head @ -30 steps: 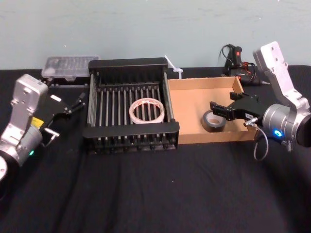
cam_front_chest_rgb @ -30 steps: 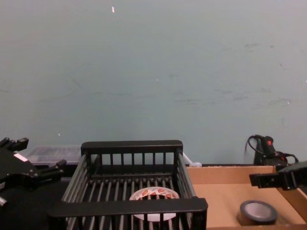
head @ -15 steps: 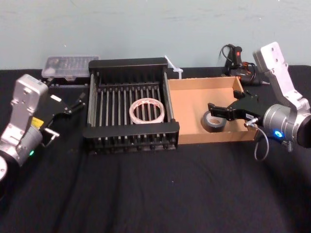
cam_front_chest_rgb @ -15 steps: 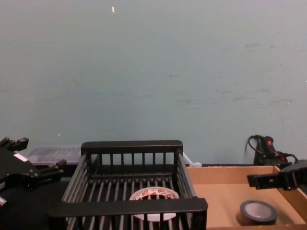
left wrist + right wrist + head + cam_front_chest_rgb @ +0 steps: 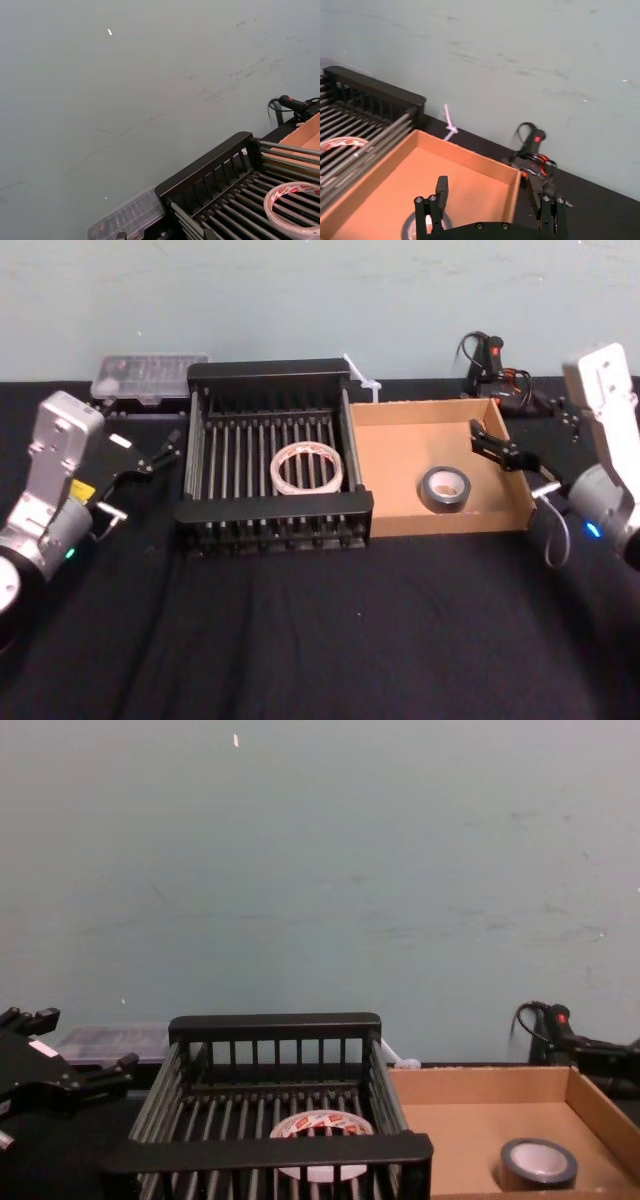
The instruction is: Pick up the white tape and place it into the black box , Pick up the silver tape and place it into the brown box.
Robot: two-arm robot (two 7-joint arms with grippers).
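Right wrist view shows the right claw [image 5: 487, 186] spread empty near the silver tape [image 5: 409, 227] in the brown box [image 5: 465, 152].

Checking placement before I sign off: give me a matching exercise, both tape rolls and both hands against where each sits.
1 whitish translucent tape ring
2 dark grey tape roll
3 right hand
4 left hand

A left of the black slatted plastic crate
B inside that crate
C at the right wall of the tan cardboard tray
D on that tray's floor

Pairs: 1-B, 2-D, 3-C, 4-A
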